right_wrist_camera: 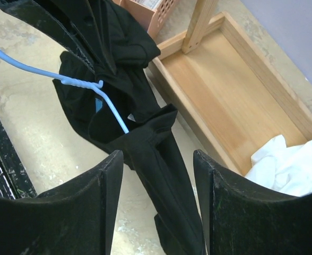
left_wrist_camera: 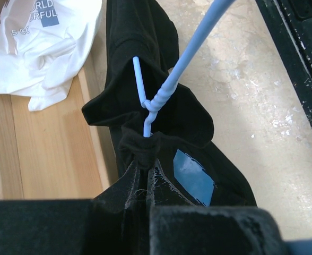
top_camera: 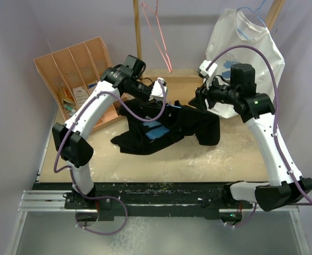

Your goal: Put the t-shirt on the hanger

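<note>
The black t-shirt (top_camera: 166, 130) lies bunched mid-table and is lifted at its top; its light blue graphic (left_wrist_camera: 194, 177) shows. The light-blue wire hanger (left_wrist_camera: 185, 64) has its twisted neck sticking out of the gathered collar, and its body is hidden inside the cloth. It also shows in the right wrist view (right_wrist_camera: 44, 74). My left gripper (left_wrist_camera: 144, 169) is shut on the collar cloth just below the hanger's neck. My right gripper (right_wrist_camera: 158, 156) is open, its fingers on either side of a hanging strip of the t-shirt (right_wrist_camera: 164, 159) without pinching it.
A white t-shirt (top_camera: 246, 48) hangs on a hanger at the back right, its lower part lying in a wooden tray (right_wrist_camera: 235, 95). A pink-red wire hanger (top_camera: 158, 37) hangs at the back centre. A wooden divider box (top_camera: 76, 69) stands at the back left.
</note>
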Robot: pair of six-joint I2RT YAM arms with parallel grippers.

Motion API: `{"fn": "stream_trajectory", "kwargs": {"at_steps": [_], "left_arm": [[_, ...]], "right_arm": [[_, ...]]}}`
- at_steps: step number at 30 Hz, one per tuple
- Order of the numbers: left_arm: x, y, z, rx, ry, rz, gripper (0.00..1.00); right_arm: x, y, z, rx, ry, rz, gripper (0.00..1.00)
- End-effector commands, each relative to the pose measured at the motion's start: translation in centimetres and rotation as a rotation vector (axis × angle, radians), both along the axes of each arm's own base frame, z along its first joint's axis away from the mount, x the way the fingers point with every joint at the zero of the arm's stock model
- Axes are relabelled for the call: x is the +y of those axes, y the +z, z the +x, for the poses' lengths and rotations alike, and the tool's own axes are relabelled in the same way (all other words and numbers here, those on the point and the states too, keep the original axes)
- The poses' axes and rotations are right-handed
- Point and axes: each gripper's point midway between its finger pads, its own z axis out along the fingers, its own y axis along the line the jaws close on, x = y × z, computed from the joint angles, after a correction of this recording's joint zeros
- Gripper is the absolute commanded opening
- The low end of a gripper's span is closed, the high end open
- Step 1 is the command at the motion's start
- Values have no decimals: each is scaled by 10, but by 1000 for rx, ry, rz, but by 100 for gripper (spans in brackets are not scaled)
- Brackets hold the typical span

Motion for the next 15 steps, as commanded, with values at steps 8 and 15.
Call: {"fn": "stream_trajectory", "kwargs": {"at_steps": [8, 15], "left_arm": [[-1, 34, 8, -162, -23, -42, 0], [-1, 31, 10, -161, -18, -35, 0]], "right_arm": [[1, -39, 14, 79, 12, -47, 55], [5, -58, 16, 136, 40, -58, 41]]}}
